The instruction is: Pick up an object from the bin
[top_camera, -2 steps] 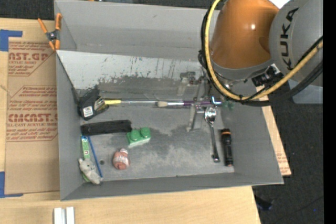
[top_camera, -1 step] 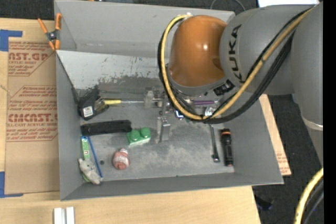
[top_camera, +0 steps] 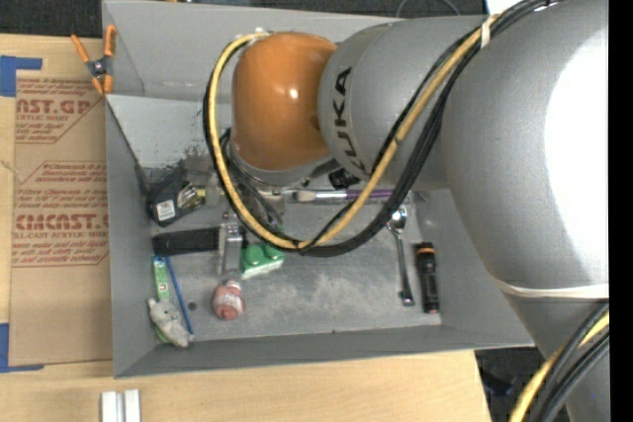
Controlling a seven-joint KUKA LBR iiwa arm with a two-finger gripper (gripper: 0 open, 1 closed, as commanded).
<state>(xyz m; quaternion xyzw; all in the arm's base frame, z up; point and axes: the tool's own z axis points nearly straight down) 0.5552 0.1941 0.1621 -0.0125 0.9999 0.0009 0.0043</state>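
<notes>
Quickly: black bar (top_camera: 186, 240) lies just left of the gripper (top_camera: 231, 260), green and white block (top_camera: 263, 259) sits just right of it, mid-bin. You can't tell whether the gripper is apart or together, so a close may clip the block's edge and knock it toward the wrench (top_camera: 401, 252), or catch the bar instead.

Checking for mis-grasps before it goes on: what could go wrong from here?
The gripper sits low between a green object and a black bar; it might nudge either aside or catch both. The pink-red cylinder just below looks round and may roll if bumped.
</notes>
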